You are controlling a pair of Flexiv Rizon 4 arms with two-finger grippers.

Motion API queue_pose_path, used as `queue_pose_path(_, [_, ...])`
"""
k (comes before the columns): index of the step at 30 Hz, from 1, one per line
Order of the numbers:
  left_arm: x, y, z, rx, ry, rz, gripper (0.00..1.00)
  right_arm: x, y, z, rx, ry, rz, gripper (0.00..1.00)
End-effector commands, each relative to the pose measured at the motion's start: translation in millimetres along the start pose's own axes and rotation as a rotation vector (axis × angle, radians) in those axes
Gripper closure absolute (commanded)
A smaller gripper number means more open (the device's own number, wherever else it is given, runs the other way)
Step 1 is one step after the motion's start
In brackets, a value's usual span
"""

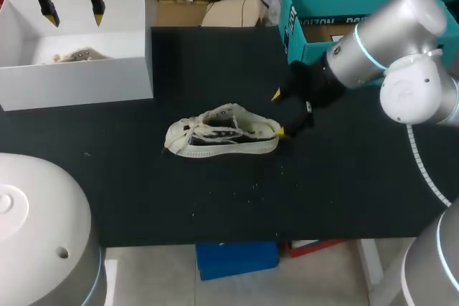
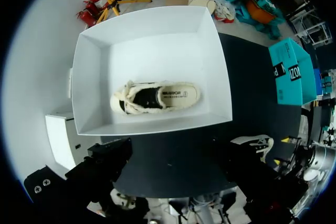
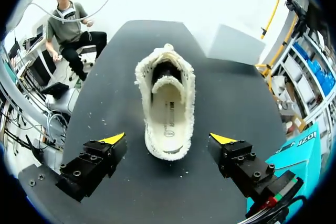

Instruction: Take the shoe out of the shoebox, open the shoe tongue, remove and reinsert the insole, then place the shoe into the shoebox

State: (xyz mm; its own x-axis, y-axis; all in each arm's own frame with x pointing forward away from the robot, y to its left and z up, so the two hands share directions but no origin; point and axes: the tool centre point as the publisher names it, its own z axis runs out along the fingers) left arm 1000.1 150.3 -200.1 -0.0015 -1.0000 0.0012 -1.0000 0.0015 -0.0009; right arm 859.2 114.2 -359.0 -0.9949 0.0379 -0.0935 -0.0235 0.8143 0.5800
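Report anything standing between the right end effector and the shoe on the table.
Nothing visible does. The open right end effector is still above and short of the heel of the cream canvas low-top shoe, with only bare black table between.

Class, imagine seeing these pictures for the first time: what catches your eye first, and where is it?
A cream shoe lies on its own in the middle of the black table, its heel just below and beyond the open right pincer, touching neither finger. At the far left corner a white shoebox holds a second shoe, with the left pincer open above it.
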Motion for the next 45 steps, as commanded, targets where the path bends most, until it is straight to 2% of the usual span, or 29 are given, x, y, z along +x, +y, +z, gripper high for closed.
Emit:
queue_pose_path(1, [0.1,0,0,-0.001,-0.001,-0.001,0.00,-2.9,-7.5,14,-0.040,-0.006,0.016,0.00])
queue_pose_path(7, [0.1,0,0,-0.001,-0.001,-0.001,0.00,-6.3,-13.5,27,-0.077,0.007,0.053,0.00])
queue_pose_path(11, [0.1,0,0,-0.001,-0.001,-0.001,0.00,-8.3,-16.0,37,-0.167,0.017,0.097,0.00])
queue_pose_path(15, [0.1,0,0,-0.001,-0.001,-0.001,0.00,-10.1,-11.9,45,-0.214,0.036,0.091,0.00])
queue_pose_path(24, [0.1,0,0,-0.001,-0.001,-0.001,0.00,-10.9,-8.6,57,-0.258,0.053,0.092,0.00])
queue_pose_path(35, [0.1,0,0,-0.001,-0.001,-0.001,0.00,3.7,-8.4,70,-0.284,0.073,0.112,0.00])
queue_pose_path(45, [0.1,0,0,-0.001,-0.001,-0.001,0.00,1.5,-9.5,87,-0.315,0.077,0.115,0.00])
